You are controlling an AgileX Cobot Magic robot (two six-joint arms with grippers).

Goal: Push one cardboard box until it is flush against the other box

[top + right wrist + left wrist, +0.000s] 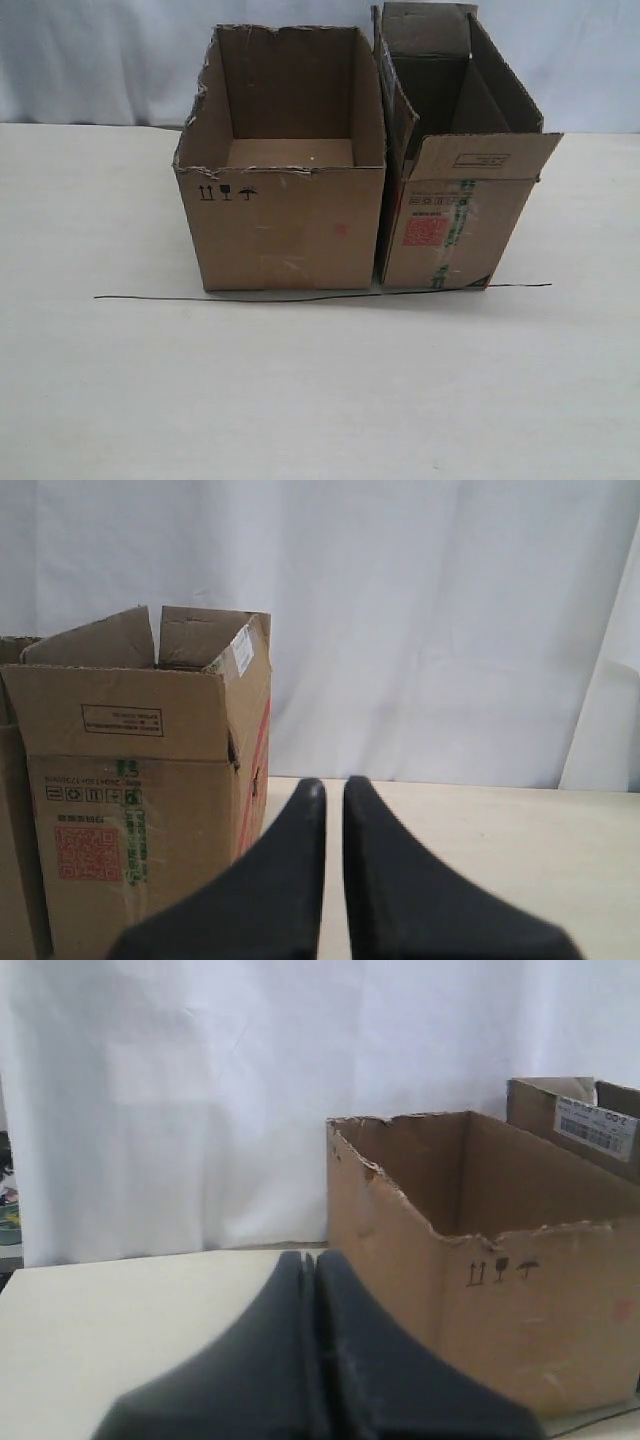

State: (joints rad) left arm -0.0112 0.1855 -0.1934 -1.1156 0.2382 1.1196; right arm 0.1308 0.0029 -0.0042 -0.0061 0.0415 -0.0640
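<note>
The wide plain brown cardboard carton with the ragged torn rim (290, 225) is sitting on the pale table (300, 400), left of centre in the exterior view. The taller, narrower brown carton with upright flaps, red square label and green-striped tape (450, 225) is standing directly against its right side. Their facing walls are meeting along a dark seam with no table showing between them, and their front faces are lining up near a thin black line (250, 297) running across the tabletop. Judging from this, the push is looking essentially done; whether a hairline gap is persisting low in the seam cannot be told. Neither arm is appearing in the exterior view. The left gripper (310, 1258) is hovering clear of the wide carton's outer side, its dark fingers pressed together and gripping nothing. The right gripper (333, 785) is hanging off the tall carton's outer side, fingers almost together with only a thin slit, also empty. A white curtain (100, 60) is closing off the background. Nothing is obstructing either carton; at most a small squaring nudge is looking necessary.
</note>
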